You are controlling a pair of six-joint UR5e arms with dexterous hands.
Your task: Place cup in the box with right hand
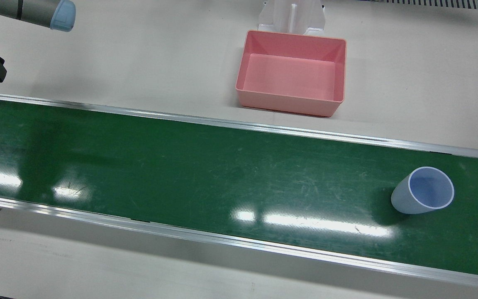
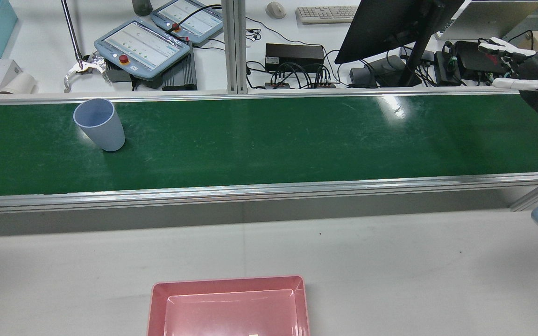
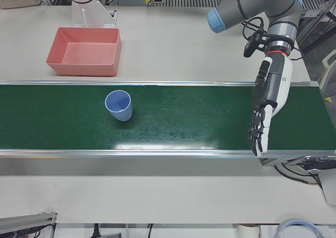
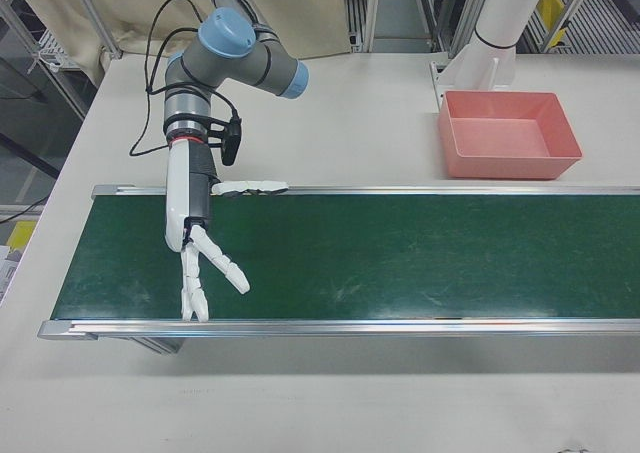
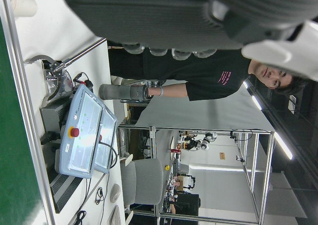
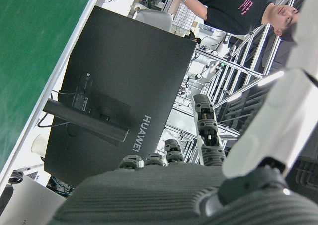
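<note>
pale blue plastic, the cup (image 1: 422, 190) stands upright on the green belt (image 1: 206, 174) a little to the robot's left of the middle, well apart from the pink box (image 1: 292, 71) on the bench (image 1: 139, 62) beyond the belt. the right hand (image 4: 200, 258) hangs over the belt's right end, fingers (image 4: 228, 271) spread and empty; the left hand (image 3: 265, 109) also hangs empty, fingers straight. to grasp well, the right hand likely should meet the cup from the side, wrapping its wall below the rim without tipping it.
</note>
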